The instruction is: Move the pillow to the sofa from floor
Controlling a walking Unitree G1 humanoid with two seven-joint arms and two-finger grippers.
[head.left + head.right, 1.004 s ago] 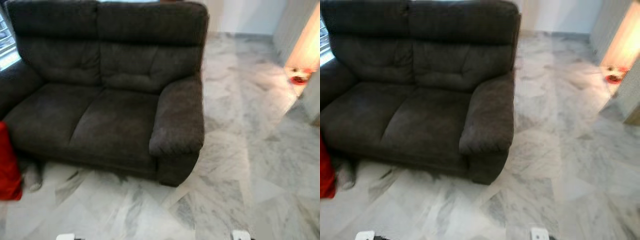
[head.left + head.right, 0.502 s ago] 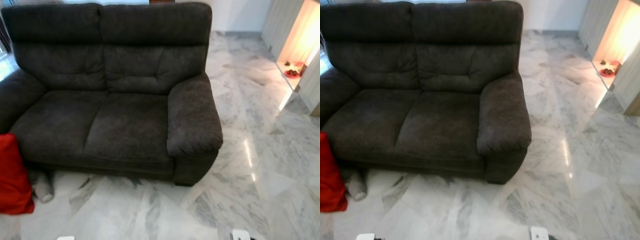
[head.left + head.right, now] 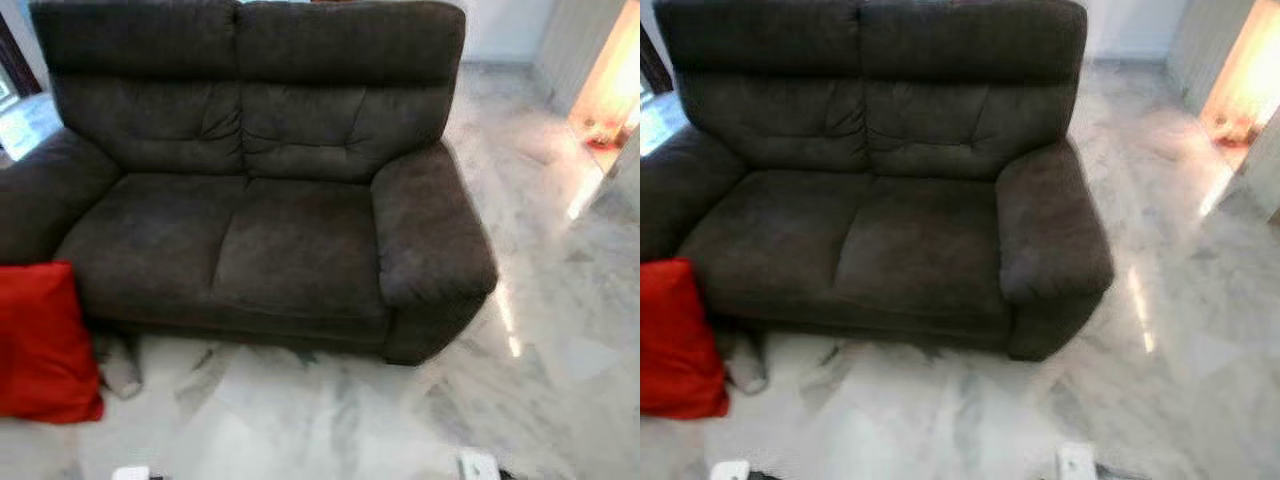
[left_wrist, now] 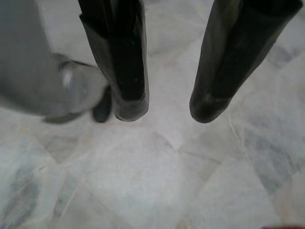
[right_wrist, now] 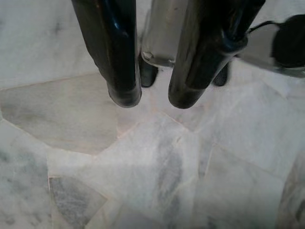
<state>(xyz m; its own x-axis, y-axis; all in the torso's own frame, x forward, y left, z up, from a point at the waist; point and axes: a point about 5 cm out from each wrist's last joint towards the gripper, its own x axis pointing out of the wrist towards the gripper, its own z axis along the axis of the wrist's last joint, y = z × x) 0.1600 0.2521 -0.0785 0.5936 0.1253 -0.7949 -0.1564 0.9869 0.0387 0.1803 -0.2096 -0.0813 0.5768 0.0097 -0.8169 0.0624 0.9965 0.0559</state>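
Observation:
A red pillow (image 3: 42,345) stands on the marble floor at the far left, leaning by the sofa's left arm. The dark grey two-seat sofa (image 3: 270,230) fills the upper middle of the eye views, its seat bare. My left gripper (image 4: 167,112) hangs over the floor, its two black fingers apart with nothing between them. My right gripper (image 5: 147,101) hangs the same way, open over bare marble, with a silver leg part behind it.
A grey cloth bundle (image 3: 120,368) lies on the floor between the pillow and the sofa front. White-grey marble floor (image 3: 560,330) spreads to the right. A lit doorway with small items (image 3: 605,130) is at the far right.
The camera has turned left: the sofa has shifted right in view and more of the red pillow shows. Nothing has been taken hold of.

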